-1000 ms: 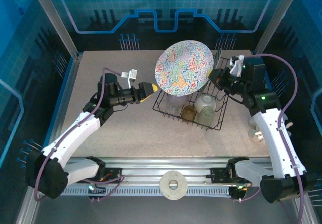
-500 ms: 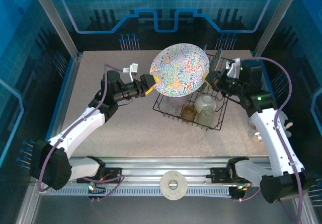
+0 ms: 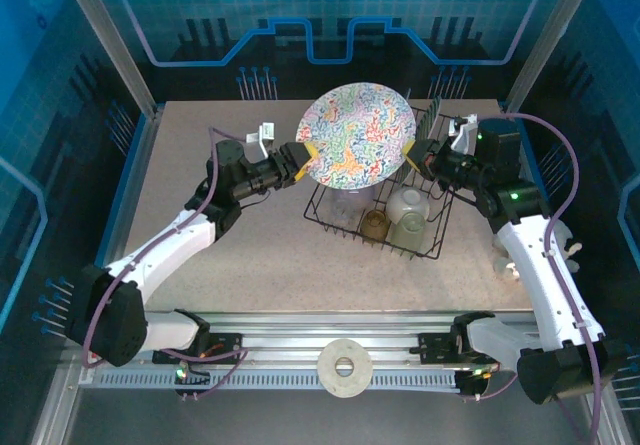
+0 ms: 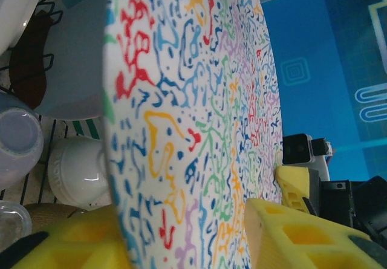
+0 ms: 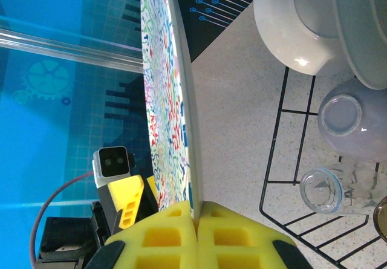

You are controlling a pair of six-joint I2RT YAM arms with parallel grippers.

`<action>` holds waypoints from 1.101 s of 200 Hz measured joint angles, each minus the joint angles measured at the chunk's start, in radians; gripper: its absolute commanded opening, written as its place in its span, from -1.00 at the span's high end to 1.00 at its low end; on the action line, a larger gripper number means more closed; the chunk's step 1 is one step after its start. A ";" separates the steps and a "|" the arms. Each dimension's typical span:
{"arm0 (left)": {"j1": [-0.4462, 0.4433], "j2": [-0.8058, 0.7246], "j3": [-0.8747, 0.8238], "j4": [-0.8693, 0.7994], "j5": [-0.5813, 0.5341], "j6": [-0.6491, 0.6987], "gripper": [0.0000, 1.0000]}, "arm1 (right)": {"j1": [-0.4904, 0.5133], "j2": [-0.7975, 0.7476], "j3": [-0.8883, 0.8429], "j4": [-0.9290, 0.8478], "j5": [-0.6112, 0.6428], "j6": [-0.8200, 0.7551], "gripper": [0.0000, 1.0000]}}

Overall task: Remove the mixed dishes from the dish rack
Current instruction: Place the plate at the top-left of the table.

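A white plate (image 3: pixel 360 135) covered in multicolour squiggles hangs upright over the black wire dish rack (image 3: pixel 440 237). My right gripper (image 3: pixel 418 153) is shut on its right rim, and the right wrist view shows both pads (image 5: pixel 181 233) pinching the edge of the plate (image 5: pixel 166 100). My left gripper (image 3: pixel 303 158) is at the plate's left rim, open, one finger (image 4: pixel 290 239) before the patterned face of the plate (image 4: pixel 199 100) and one behind it. In the rack sit a cream cup (image 3: pixel 408 203), an amber cup (image 3: pixel 375 225), a pale green cup (image 3: pixel 408 231) and a lilac cup (image 5: pixel 354 127).
More white dishes (image 5: pixel 296 21) stand in the rack behind the cups, one with green stripes (image 4: pixel 91 127). A white object (image 3: pixel 510 265) lies by the table's right edge. Bare tabletop (image 3: pixel 250 255) spreads left and in front of the rack. A round disc (image 3: pixel 344 367) sits on the front rail.
My left gripper moved toward the back of the table to the plate's left rim and its jaws narrowed around it. The right gripper shifted the plate slightly left.
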State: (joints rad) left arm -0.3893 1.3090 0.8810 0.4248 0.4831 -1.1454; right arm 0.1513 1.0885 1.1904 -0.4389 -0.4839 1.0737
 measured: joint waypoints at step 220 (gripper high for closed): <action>-0.010 -0.089 -0.048 -0.055 -0.121 -0.109 1.00 | 0.013 -0.110 -0.034 0.055 0.103 -0.058 -1.00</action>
State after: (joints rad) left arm -0.3996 1.2205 0.8330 0.3698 0.3626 -1.2549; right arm 0.1646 0.9783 1.1568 -0.3836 -0.3813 1.0153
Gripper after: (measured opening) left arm 0.070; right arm 0.998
